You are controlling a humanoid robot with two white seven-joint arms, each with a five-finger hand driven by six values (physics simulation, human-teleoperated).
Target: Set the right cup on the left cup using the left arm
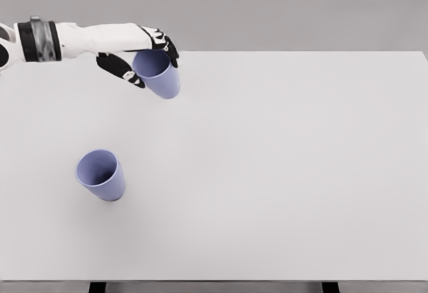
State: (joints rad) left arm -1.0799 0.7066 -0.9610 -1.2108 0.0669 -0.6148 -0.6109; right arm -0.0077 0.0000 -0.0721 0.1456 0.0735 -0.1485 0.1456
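Two lavender-blue cups show in the head view. One cup (101, 174) stands upright on the white table (281, 172) at the lower left, its mouth open upward. The other cup (159, 73) is held above the table's far left part, with its mouth open upward. My left hand (142, 59) is shut on this held cup, fingers wrapped over its rim and the thumb under its side. The left arm reaches in from the left edge. The held cup is well behind and to the right of the standing cup.
The white table fills most of the view, with its back edge near the held cup. Two dark table legs (97, 287) show at the bottom edge. A grey wall lies behind.
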